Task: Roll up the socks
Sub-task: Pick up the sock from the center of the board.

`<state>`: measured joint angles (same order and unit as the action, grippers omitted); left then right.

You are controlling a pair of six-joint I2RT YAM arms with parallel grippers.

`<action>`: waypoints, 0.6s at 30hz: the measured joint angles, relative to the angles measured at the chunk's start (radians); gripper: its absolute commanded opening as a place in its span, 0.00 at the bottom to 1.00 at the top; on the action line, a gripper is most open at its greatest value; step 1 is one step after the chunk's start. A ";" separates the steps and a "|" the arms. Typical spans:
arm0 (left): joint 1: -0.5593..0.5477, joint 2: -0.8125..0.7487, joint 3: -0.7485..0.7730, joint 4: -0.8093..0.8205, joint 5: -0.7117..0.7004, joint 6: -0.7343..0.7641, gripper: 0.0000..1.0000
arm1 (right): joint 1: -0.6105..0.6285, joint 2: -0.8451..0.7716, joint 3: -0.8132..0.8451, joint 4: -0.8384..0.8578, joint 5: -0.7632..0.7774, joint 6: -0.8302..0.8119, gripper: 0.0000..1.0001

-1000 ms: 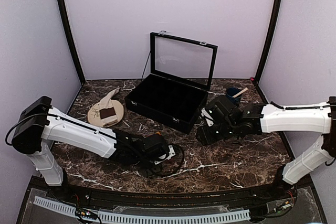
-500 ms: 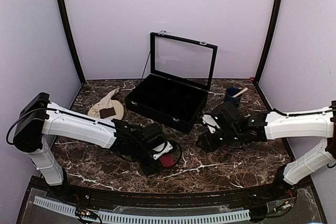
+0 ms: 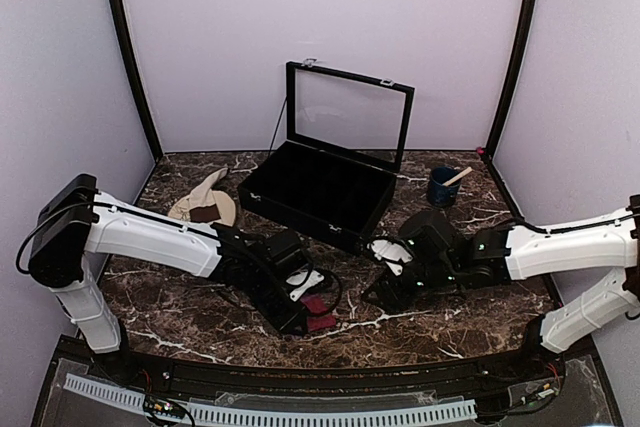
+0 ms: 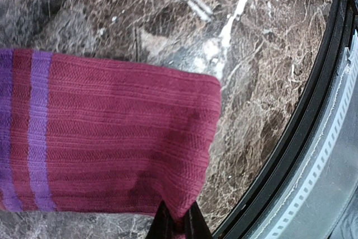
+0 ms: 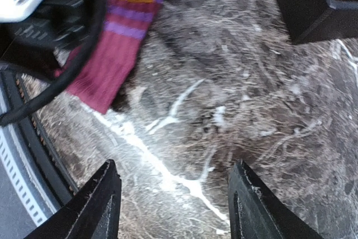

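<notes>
A: Where are the 2 socks, seen from above?
B: Pink sock (image 3: 320, 305) at the near edge; cream sock (image 3: 207, 195) far left on the plate (image 3: 180, 215).
A: Left wrist?
B: Its corner is pinched between the closed tips of the left claw (image 4: 179, 225).
A: Right wrist?
B: The right claw (image 5: 176, 205) is spread wide, empty; the pink sock is found to its left.

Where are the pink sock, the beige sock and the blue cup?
pink sock (image 4: 112, 138), left wrist view, middle of its ribbed body.
beige sock (image 3: 209, 189), top view, its pale upper part.
blue cup (image 3: 439, 191), top view, its side wall.
</notes>
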<state>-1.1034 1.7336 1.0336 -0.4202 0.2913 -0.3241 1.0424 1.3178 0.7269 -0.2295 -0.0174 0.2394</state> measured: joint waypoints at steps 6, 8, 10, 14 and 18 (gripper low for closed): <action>0.025 0.007 -0.035 0.032 0.060 -0.034 0.00 | 0.075 0.006 -0.012 0.030 -0.046 -0.069 0.59; 0.031 0.007 -0.053 0.046 0.073 -0.045 0.00 | 0.100 0.020 -0.012 0.045 -0.058 -0.092 0.59; 0.036 0.007 -0.069 0.060 0.087 -0.054 0.00 | 0.118 0.038 -0.011 0.055 -0.066 -0.112 0.58; 0.052 -0.002 -0.100 0.103 0.117 -0.069 0.00 | 0.154 0.077 -0.011 0.079 -0.076 -0.155 0.58; 0.072 -0.021 -0.137 0.137 0.149 -0.083 0.00 | 0.183 0.114 -0.005 0.104 -0.082 -0.198 0.57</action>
<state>-1.0317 1.7126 0.8970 -0.2829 0.4400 -0.4068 1.2259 1.4315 0.7219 -0.1257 -0.0994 0.0418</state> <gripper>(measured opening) 0.064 0.575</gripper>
